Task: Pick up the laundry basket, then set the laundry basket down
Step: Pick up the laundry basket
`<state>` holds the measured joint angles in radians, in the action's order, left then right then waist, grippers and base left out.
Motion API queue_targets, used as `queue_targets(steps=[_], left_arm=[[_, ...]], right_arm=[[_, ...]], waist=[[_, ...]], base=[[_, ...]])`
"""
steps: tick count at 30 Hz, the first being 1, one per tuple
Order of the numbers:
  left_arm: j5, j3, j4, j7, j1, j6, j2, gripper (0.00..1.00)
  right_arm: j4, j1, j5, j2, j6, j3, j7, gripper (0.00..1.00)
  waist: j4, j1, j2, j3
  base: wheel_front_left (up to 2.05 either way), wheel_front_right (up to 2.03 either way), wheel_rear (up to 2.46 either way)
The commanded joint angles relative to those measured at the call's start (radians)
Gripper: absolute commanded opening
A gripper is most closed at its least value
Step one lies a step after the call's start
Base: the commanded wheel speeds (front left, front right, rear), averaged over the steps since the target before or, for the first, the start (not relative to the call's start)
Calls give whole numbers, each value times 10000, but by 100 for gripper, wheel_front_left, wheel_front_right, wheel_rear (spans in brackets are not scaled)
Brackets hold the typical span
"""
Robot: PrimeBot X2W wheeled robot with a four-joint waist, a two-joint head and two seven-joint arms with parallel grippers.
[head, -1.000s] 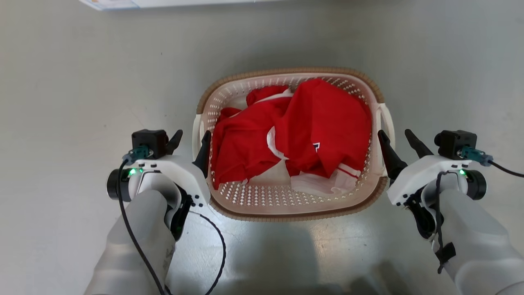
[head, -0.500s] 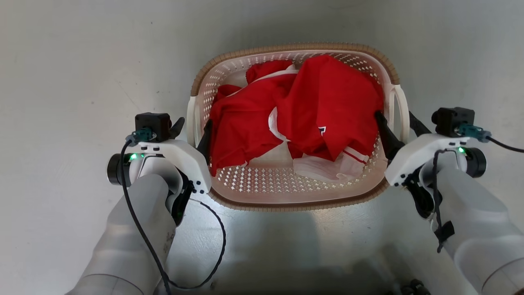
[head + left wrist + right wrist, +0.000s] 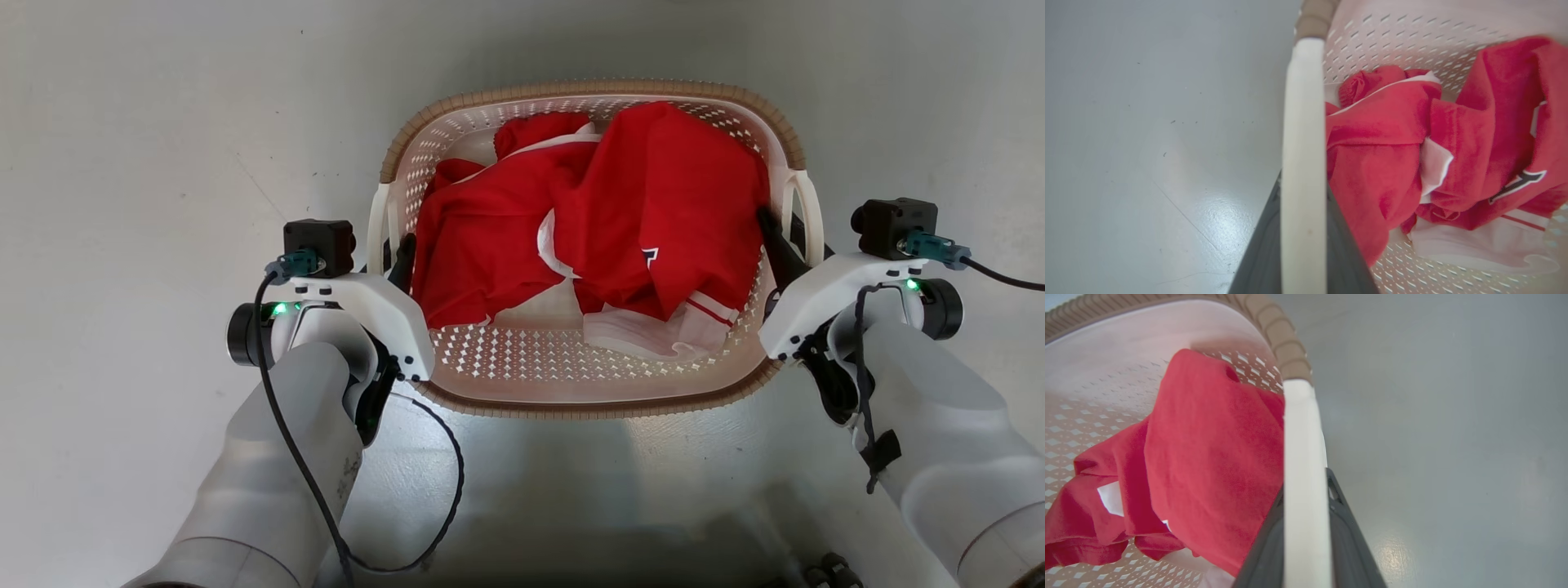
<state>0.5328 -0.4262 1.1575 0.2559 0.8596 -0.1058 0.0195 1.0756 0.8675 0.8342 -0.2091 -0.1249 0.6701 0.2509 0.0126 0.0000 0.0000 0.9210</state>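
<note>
- Since a second ago, my left tool and right tool have gone from standing wide open beside the laundry basket to closing on its two side handles.
- The grey floor spreads all round, glossy, with a few faint scuffs.
- The laundry basket stands straight ahead of me between my forearms, seemingly resting on the floor. It has cream perforated walls under a tan woven-look rim.
- Red clothes with white trim lie heaped inside it, piled higher toward the right wall.
- My left tool is clamped on the white left handle. In the left wrist view its dark fingers press against both sides of the loop.
- My right tool grips the right handle the same way, with its fingers hugging either side.
- A thin black cable hangs in a loop from my left wrist above the floor.
</note>
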Motion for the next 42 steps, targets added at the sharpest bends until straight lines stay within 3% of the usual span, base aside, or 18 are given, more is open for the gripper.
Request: queue_targets(steps=[1, 10, 18, 22, 42], left_arm=[[101, 118, 48, 59, -97, 8, 308, 0], [521, -211, 383, 59, -180, 21, 308, 0], [1219, -643, 850, -338, -320, -1, 308, 0], [1652, -956, 987, -1100, -505, -52, 308, 0], [2435, -1259, 1304, -2420, -1836, 24, 323, 0]], right_arm=[[-89, -337, 52, 11, -58, 152, 109, 0], [-128, -552, 118, 47, -58, 219, 109, 0], [217, -702, 744, 185, -58, 978, -103, 0], [337, -796, 1204, 215, -58, 1630, -752, 0], [550, -1678, 2749, 673, -58, 3392, -2561, 0]], waist=[[0, 0, 0, -17], [-47, 0, 0, -548], [-243, 0, 0, -1496], [-366, 0, 0, -2269], [-739, 0, 0, -5831]], base=[[0, 0, 0], [0, 0, 0], [0, 0, 0], [0, 0, 0], [0, 0, 0]])
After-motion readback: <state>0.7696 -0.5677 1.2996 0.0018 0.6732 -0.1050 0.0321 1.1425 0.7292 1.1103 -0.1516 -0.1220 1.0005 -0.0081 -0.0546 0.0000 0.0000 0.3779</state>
